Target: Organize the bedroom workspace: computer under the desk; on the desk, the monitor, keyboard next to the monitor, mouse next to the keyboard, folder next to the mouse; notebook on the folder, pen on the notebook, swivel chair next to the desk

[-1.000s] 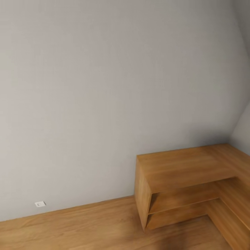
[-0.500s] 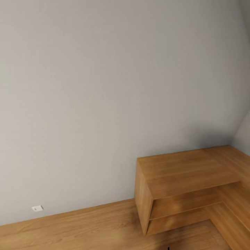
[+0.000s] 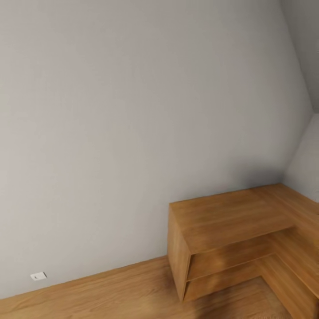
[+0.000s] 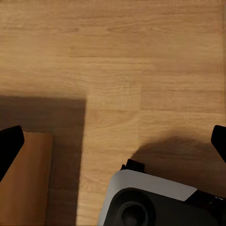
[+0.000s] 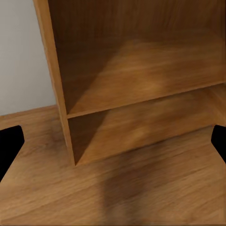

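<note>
Compared with the earlier head views, the whole scene is seen shifted left and slightly down, so the camera has turned; nothing in the room itself is seen to have moved. A light wooden low cabinet (image 3: 230, 246) with open shelves is set against the grey wall (image 3: 133, 133), on a wooden floor (image 3: 110, 294). A small white wall outlet (image 3: 38, 276) is placed low on the wall, well apart from the cabinet. None of the task's things can be located. The left end effector (image 4: 113, 141) is held wide open and empty above the floor, near the robot's base (image 4: 155, 200). The right end effector (image 5: 113, 141) is likewise spread wide and empty, facing the cabinet's shelves.
</note>
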